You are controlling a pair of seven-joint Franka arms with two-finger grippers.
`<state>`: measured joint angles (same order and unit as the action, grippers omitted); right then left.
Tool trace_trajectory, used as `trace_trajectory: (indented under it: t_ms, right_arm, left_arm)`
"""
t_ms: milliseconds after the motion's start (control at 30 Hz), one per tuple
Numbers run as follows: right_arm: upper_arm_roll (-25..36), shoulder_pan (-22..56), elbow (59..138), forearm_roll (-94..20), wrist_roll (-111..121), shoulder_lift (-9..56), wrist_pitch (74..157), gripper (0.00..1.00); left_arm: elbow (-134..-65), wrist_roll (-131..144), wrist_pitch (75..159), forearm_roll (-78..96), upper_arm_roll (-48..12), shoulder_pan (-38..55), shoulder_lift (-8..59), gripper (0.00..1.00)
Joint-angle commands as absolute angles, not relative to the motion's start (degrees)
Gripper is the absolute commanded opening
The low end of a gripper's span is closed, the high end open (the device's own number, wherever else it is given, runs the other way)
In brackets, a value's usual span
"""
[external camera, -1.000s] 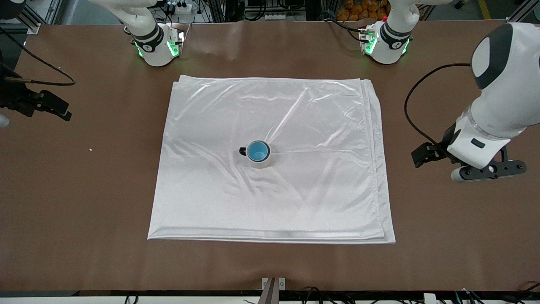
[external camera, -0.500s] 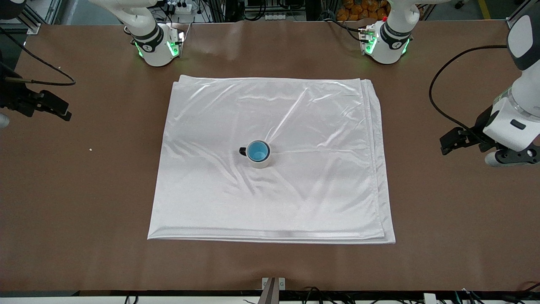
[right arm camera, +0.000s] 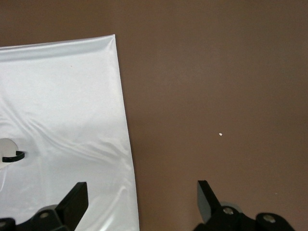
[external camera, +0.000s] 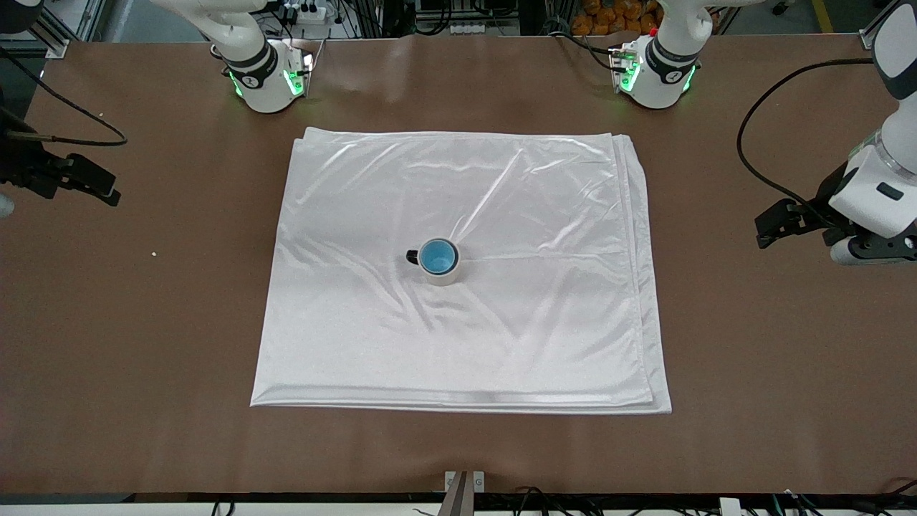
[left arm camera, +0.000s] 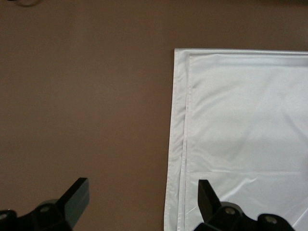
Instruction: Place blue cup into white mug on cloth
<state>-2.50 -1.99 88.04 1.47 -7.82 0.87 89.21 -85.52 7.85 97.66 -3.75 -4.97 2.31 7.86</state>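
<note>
The white mug (external camera: 445, 275) stands upright near the middle of the cloth (external camera: 501, 337), its dark handle (external camera: 412, 256) toward the right arm's end. The blue cup (external camera: 438, 256) sits inside the mug, only its blue inside showing. My left gripper (external camera: 875, 249) hangs open and empty over bare table off the cloth's edge at the left arm's end; in its wrist view the left gripper (left arm camera: 140, 192) spans the cloth (left arm camera: 240, 134) edge. My right gripper (right arm camera: 139, 192) is open and empty over the cloth (right arm camera: 57, 106) edge, the mug (right arm camera: 6, 146) small at the picture's border.
Brown table (external camera: 752, 373) lies bare all round the cloth. Both arm bases (external camera: 269, 79) stand farthest from the front camera. A tiny white speck (external camera: 153, 253) lies toward the right arm's end. Cables and a bracket (external camera: 463, 481) line the nearest table edge.
My left arm has drawn away from the cloth toward its own end of the table, mostly in the first half second. Mug, cup, cloth and right arm have not moved.
</note>
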Motion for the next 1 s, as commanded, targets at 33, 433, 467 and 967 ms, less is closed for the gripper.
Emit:
trace_trajectory:
  t_ms: [33, 433, 467, 967]
  right_arm:
    - [-3.25, -2.46, 86.40, 1.23, -7.74, 2.81, 89.12, 1.00]
    - [-3.08, -3.52, 86.31, 1.14, -2.37, 2.55, 88.59, 1.00]
    - [-3.08, -3.60, 86.40, 1.06, -2.29, 2.37, 88.51, 1.00]
    - [-2.99, -4.13, 86.31, 1.14, -2.64, 2.02, 87.28, 1.00]
  left_arm:
    - [-86.92, 5.89, 97.38, -2.37, -5.01, 1.49, 6.33, 1.00]
    - [-86.57, 9.31, 97.21, -1.67, -5.01, 1.41, 6.15, 1.00]
    - [-86.57, 9.49, 97.21, -1.67, -5.01, 1.32, 6.15, 1.00]
    - [-86.48, 9.49, 96.68, -1.67, -5.01, 0.44, 6.24, 1.00]
